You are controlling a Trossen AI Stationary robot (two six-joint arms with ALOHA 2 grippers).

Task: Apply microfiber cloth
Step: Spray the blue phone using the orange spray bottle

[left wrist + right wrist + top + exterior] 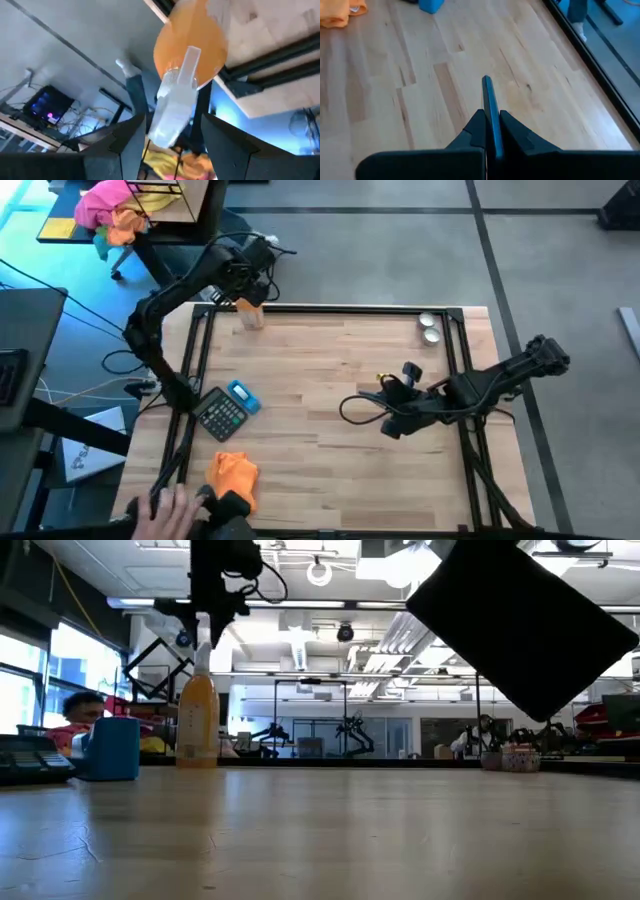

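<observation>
Bright-orange microfiber cloth (233,476) lay at table's 7 o'clock edge, a person's hand (163,512) beside it. Left gripper (165,137) spread around clear spray bottle (186,75) at 11 o'clock. Right gripper (489,131) pinched a thin dark flat plate (488,107) at 3 o'clock.

— Where's your microfiber cloth (233,476) right now?

— Look toward seven o'clock from the table's middle in the high view. It lies on the wood close to the near edge.

— What does it look like to you?

— Bright orange, soft, plain. It's rumpled rather than spread flat, with folds bunched across the top.

— Can you pick it up in any other camera?

— Yes, your right wrist camera catches a corner of it, an orange crumple lying on the planks at the picture's edge, mostly cut off.

— Is it lifted at all?

— No, it rests flat on the tabletop.
</observation>
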